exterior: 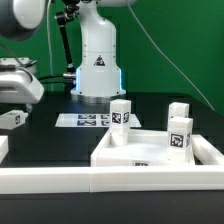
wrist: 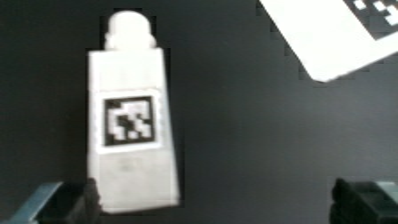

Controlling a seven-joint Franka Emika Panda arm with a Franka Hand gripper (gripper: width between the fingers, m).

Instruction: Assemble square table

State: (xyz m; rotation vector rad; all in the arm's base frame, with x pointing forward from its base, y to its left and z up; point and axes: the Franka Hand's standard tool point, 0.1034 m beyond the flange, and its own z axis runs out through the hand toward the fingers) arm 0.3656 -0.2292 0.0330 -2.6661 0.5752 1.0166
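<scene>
**Pincer wide over a loose leg**

Starting at the exterior view's left, you see the pincer [exterior: 12,85] above a leg [exterior: 12,119] lying on the black bench [exterior: 50,135]. In the wrist view its fingers [wrist: 54,203] stand wide apart, either side of that leg [wrist: 134,125], holding nothing. Further right sits the marker board [exterior: 85,120], then the tabletop [exterior: 160,150] with upright legs [exterior: 121,113].

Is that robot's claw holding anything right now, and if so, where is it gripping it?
Nothing is held. The gripper is open, its jaws standing wide apart above a white table leg lying flat on the black surface, not touching it.
</scene>
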